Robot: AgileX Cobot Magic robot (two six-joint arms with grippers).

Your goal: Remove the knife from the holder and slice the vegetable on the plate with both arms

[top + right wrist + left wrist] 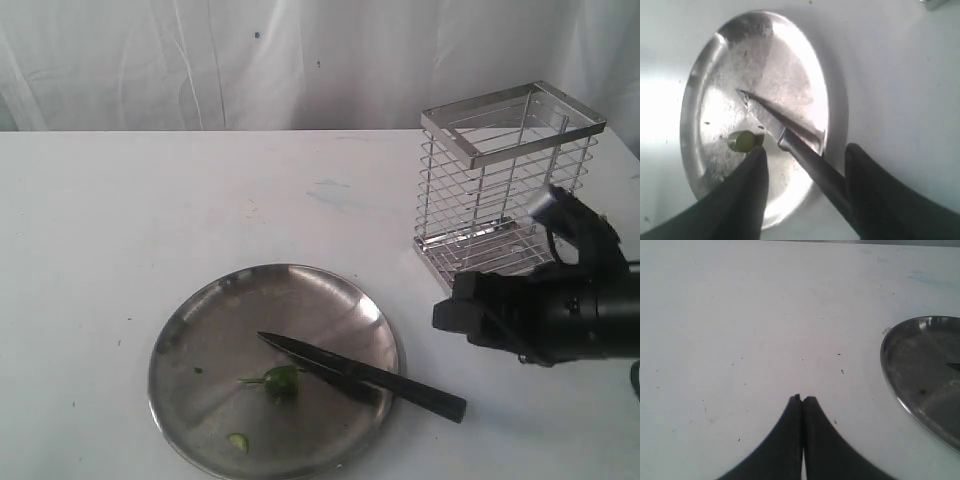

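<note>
Knife (362, 373) lies across the plate (300, 300) beside the vegetable (281, 381); holder (505, 180) well apart

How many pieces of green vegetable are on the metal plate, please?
2: the stemmed piece beside the knife blade mid-plate, and a small round slice by the plate rim nearest the exterior camera. Tiny flecks uncounted; the blade may hide more.

Black knife (365, 372) flat across plate (200, 330), beside vegetable (280, 381).

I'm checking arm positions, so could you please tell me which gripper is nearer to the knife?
The right. The right gripper hangs open just over the knife, by its handle; the left gripper is shut over the table beside the plate.
</note>
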